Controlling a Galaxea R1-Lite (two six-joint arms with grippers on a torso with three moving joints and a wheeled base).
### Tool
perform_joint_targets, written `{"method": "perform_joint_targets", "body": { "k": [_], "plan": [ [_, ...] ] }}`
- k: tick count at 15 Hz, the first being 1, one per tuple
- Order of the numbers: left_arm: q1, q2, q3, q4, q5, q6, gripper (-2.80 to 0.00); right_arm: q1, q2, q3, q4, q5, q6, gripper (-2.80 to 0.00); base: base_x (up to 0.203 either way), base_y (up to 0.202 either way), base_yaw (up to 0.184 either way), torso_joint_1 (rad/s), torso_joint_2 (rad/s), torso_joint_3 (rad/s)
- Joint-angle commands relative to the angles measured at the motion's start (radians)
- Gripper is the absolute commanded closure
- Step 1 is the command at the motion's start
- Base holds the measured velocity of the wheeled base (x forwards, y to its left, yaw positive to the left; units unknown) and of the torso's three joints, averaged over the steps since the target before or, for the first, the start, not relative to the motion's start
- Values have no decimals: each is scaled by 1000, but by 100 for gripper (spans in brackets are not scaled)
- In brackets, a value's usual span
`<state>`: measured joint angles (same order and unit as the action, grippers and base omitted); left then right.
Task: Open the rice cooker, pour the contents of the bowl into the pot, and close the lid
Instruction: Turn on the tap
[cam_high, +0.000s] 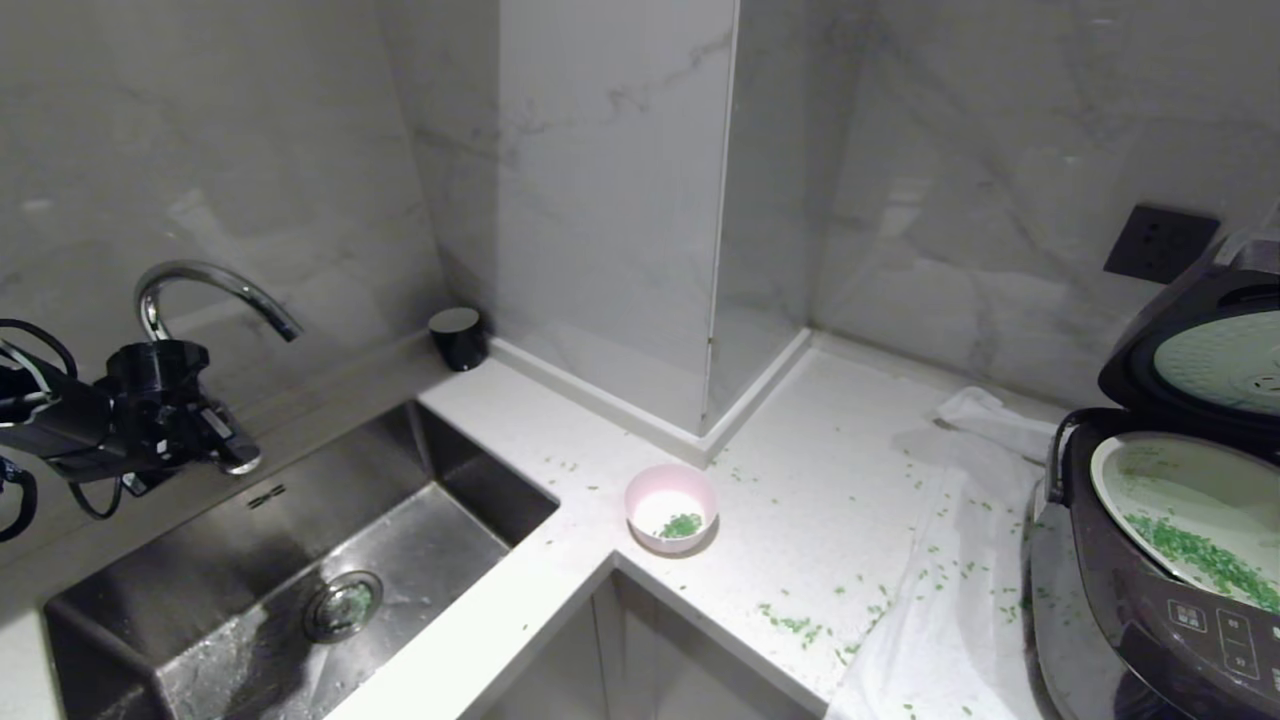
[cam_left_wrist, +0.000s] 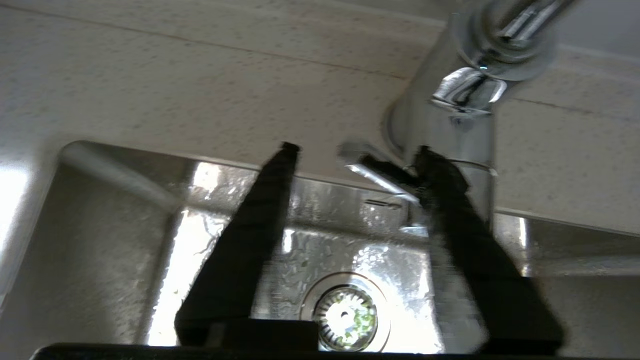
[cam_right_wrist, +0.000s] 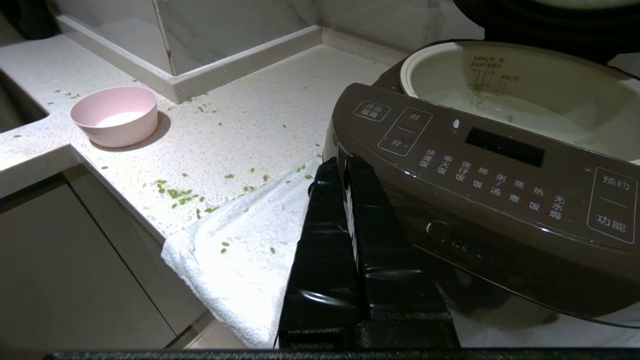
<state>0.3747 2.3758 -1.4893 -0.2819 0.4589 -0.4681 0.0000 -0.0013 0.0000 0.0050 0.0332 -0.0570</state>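
The dark brown rice cooker (cam_high: 1150, 590) (cam_right_wrist: 500, 200) stands at the right with its lid (cam_high: 1205, 345) swung up. Green grains (cam_high: 1210, 560) lie in its pale pot (cam_high: 1105, 480) (cam_right_wrist: 415, 60). The pink bowl (cam_high: 645, 500) (cam_right_wrist: 115, 115) sits upright on the counter corner with a small heap of green grains (cam_high: 681, 525) inside. My left gripper (cam_high: 222, 440) (cam_left_wrist: 357, 149) hangs over the sink by the faucet, jaws apart, the faucet's lever (cam_left_wrist: 385, 176) against one finger. My right gripper (cam_right_wrist: 337, 162) is shut and empty, held high in front of the cooker.
A steel sink (cam_high: 250, 590) with a drain strainer (cam_left_wrist: 345, 315) holding green bits fills the left. A chrome faucet (cam_high: 215, 280) arches behind it. A white towel (cam_high: 950, 600) lies under the cooker, with loose grains scattered on it and the counter. A black cylinder (cam_high: 457, 337) stands by the wall.
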Motion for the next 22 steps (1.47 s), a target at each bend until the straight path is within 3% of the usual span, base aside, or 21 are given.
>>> {"method": "perform_joint_targets", "body": {
  "k": [1, 22],
  "plan": [
    [3, 15, -17, -2, 5, -1, 0, 0, 1, 2, 0, 1, -1, 0, 0, 0, 0, 0, 0, 0],
    [3, -21, 35, 10, 6, 6, 0, 0, 1, 2, 0, 1, -1, 0, 0, 0, 0, 0, 0, 0]
  ]
}}
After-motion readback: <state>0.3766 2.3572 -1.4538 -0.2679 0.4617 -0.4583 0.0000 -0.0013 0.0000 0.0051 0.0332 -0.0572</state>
